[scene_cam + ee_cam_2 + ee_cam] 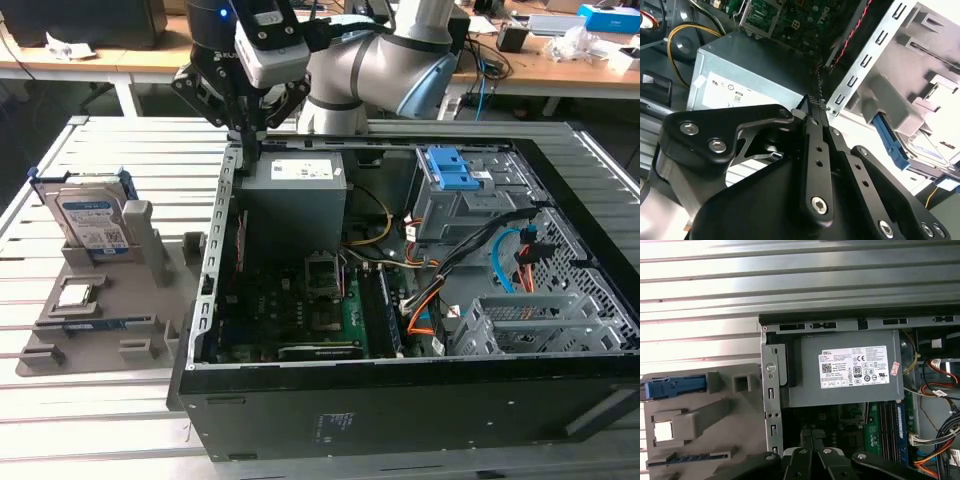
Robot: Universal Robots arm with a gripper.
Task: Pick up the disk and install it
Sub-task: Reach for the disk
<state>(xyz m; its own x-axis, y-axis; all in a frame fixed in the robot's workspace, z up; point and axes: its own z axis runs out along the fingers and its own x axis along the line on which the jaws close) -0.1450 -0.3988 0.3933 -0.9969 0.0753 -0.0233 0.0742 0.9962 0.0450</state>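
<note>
so the pincer (246,150) hangs over the corner of the open computer case (400,385) right by the grey power supply (295,195), tips pressed together on nothing, while the disk (95,222) stands upright in the grey holder (110,300) on the slatted surface (120,150), just outside the case wall

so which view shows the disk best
The exterior view: the disk stands upright in the grey holder, label facing the camera. The first wrist view shows it edge-on, mostly its blue bracket; the second wrist view catches part of it beside the holder.
</note>
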